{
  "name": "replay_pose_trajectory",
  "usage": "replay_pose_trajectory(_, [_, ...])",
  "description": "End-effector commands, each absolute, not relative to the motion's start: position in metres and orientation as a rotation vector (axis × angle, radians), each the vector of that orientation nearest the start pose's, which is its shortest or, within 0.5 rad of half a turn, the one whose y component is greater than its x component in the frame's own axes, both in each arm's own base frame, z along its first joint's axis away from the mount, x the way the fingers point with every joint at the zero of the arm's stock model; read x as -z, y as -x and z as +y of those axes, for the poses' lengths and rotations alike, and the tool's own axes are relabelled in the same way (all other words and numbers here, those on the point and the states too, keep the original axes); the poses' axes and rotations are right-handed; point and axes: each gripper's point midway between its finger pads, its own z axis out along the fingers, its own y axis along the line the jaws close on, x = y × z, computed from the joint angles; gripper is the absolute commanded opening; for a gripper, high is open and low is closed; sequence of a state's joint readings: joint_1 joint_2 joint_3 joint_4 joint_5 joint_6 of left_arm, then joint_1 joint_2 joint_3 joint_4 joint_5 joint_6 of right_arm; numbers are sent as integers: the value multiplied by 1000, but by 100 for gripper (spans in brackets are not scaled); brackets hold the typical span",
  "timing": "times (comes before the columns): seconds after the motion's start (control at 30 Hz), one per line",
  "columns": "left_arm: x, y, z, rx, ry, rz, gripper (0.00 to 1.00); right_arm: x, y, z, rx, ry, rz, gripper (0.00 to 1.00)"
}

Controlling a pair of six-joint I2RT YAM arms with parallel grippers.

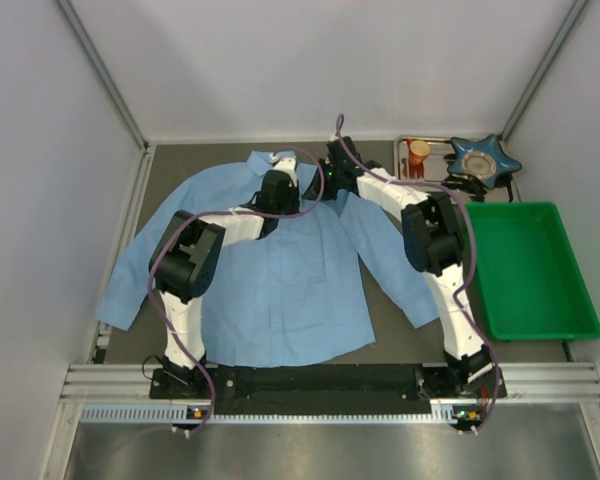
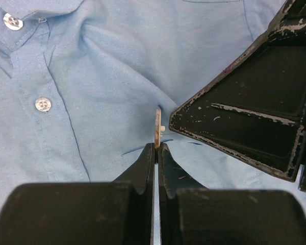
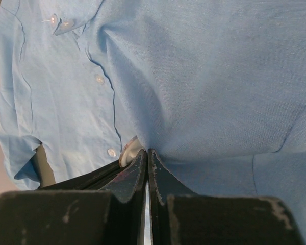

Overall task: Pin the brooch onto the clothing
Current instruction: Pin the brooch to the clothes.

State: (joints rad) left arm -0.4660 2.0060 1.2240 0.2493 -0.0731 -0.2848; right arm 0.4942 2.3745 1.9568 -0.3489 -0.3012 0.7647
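Observation:
The light blue shirt lies flat and buttoned on the dark table, collar at the far side. Both grippers meet on its upper chest, right of the placket. My left gripper is shut on the brooch, a thin disc seen edge-on, held upright against the cloth at the left gripper's tips. My right gripper is shut on a pinched fold of the shirt. The brooch's pale disc shows just left of its tips. The right gripper's finger fills the right of the left wrist view.
A green bin stands right of the shirt. Behind it a metal tray holds an orange bottle and a blue star-shaped object. Grey walls enclose the table on three sides.

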Motion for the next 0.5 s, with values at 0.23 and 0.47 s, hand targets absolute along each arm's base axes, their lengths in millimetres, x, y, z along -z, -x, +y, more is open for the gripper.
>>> replay_pose_trajectory(0.23, [-69, -496, -249, 349, -166, 2085, 0, -123, -500, 363, -1023, -168, 2393, 0])
replay_pose_trajectory(0.47, [-79, -499, -254, 389, -152, 2051, 0, -114, -495, 362, -1026, -186, 2420, 0])
